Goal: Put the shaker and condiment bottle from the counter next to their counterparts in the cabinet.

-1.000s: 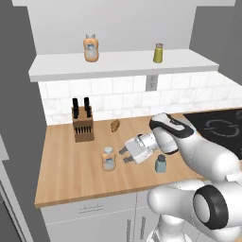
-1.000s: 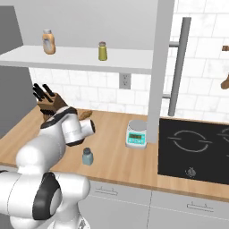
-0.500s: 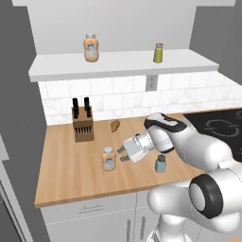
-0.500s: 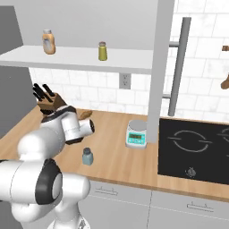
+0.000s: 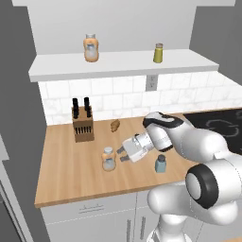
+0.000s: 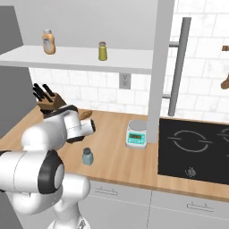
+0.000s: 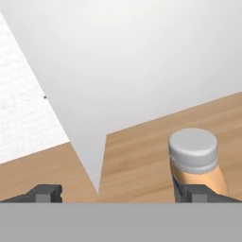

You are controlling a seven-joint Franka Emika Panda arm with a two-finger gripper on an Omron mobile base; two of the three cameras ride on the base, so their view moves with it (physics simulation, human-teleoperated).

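1. knife block (image 5: 82,125): stood at the back of the counter, well beyond the hand and to its left; not part of the job.
2. condiment bottle (image 5: 109,158): upright on the wooden counter (image 5: 66,175), just in front of the gripper (image 5: 121,154); in the hand view its cap sits by one finger tip, off centre, so the jaws are judged not yet lined up round it.
3. gripper: laid sideways and low, jaws spread wide, nothing held; the pose is judged a side approach to the bottle.
4. shaker (image 5: 160,163): upright on the counter, just behind the hand, left for a later turn.
5. cabinet (image 5: 118,66): high above the hand; the counterparts, orange bottle (image 5: 90,47) and yellow-green shaker (image 5: 158,53), are kept well apart on its ledge.
6. room: white tiled wall, outlet, dark hob at far right.
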